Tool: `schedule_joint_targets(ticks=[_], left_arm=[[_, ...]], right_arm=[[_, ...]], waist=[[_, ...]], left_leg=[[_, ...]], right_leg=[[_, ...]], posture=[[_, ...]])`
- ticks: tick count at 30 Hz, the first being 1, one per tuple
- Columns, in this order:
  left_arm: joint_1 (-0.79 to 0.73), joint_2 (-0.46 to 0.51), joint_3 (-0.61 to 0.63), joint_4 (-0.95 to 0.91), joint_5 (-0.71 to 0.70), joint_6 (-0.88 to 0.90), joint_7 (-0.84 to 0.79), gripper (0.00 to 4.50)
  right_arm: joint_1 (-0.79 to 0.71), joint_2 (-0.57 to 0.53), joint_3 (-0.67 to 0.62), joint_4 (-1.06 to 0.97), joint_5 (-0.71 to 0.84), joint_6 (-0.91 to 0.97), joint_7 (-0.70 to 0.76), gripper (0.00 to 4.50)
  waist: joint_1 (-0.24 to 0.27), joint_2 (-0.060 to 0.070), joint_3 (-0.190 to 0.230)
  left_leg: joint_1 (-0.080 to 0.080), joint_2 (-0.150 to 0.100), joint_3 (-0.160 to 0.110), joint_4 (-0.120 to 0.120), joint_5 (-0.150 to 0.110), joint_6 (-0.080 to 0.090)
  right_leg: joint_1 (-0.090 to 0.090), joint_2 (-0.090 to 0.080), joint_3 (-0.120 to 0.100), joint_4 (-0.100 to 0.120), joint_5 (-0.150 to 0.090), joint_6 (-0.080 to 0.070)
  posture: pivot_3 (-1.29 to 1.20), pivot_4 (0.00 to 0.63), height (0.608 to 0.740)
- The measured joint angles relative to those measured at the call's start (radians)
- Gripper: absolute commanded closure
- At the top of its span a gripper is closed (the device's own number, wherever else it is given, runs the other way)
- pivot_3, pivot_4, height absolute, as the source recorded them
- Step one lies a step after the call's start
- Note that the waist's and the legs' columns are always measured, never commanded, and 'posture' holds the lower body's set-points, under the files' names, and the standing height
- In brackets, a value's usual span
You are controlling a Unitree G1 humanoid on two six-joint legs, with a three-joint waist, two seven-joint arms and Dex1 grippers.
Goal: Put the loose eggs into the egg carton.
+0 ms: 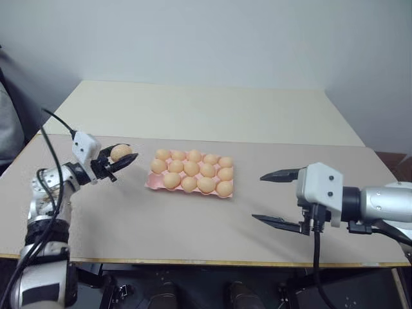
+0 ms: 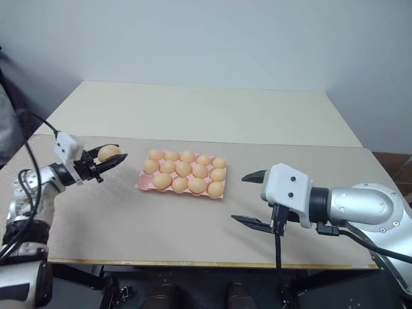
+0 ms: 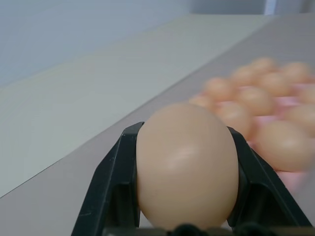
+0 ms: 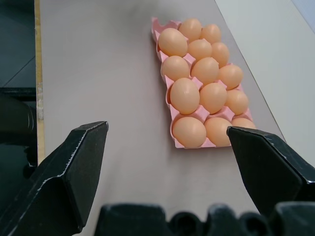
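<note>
An egg [image 1: 120, 152] sits clamped between the left end effector's [image 1: 120, 159] two black fingers, raised above the bench [image 1: 193, 219] just left of the pink egg carton [image 1: 191, 174], whose cups are nearly all filled. Farther right, the right end effector [image 1: 275, 198] hovers wide open, empty.

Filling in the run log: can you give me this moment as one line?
left gripper: shut on egg, lifted beside egg carton | right gripper: open, empty | carton: nearly full

smooth glossy egg [image 3: 187, 164], matt table [image 1: 193, 219]
</note>
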Motion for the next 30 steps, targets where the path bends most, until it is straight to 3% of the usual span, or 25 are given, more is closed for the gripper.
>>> schedule_joint_targets(ticks=[6, 14, 22, 30], left_arm=[[-0.005, -0.024, -0.066, -0.012, 0.012, 0.002, -0.063, 2.76], [-0.094, -0.043, -0.120, 0.108, 0.063, -0.029, -0.087, 2.76], [-0.140, -0.075, -0.117, 0.188, 0.062, -0.067, -0.091, 0.11], [-0.116, -0.055, -0.110, 0.144, 0.054, -0.075, -0.126, 0.05]], right_arm=[[-0.028, 0.009, 0.001, -0.016, 0.016, 0.000, -0.030, 0.00], [0.005, 0.009, -0.010, -0.048, 0.026, 0.020, -0.056, 0.00], [0.030, 0.007, -0.027, -0.057, 0.026, 0.023, -0.062, 0.00], [0.033, 0.006, -0.027, -0.053, 0.024, 0.022, -0.059, 0.00]], waist=[[0.002, 0.000, 0.000], [-0.002, 0.000, 0.000], [0.000, 0.000, 0.000], [-0.003, 0.000, 0.000]], left_leg=[[0.000, 0.000, 0.000, 0.000, 0.001, 0.000], [0.000, 0.000, 0.000, 0.000, 0.000, 0.001], [0.000, 0.000, -0.001, 0.000, 0.001, 0.001], [0.000, 0.000, -0.001, 0.000, 0.001, 0.001]], right_leg=[[0.000, 0.000, 0.000, 0.000, -0.004, 0.001], [0.000, 0.001, 0.000, 0.000, -0.001, 0.005], [0.000, 0.001, 0.000, 0.000, -0.001, 0.005], [0.000, 0.001, 0.000, 0.000, -0.001, 0.004]], posture=[[0.00, 0.150, 0.740], [0.00, 0.150, 0.740], [0.00, 0.150, 0.740], [0.00, 0.150, 0.740]])
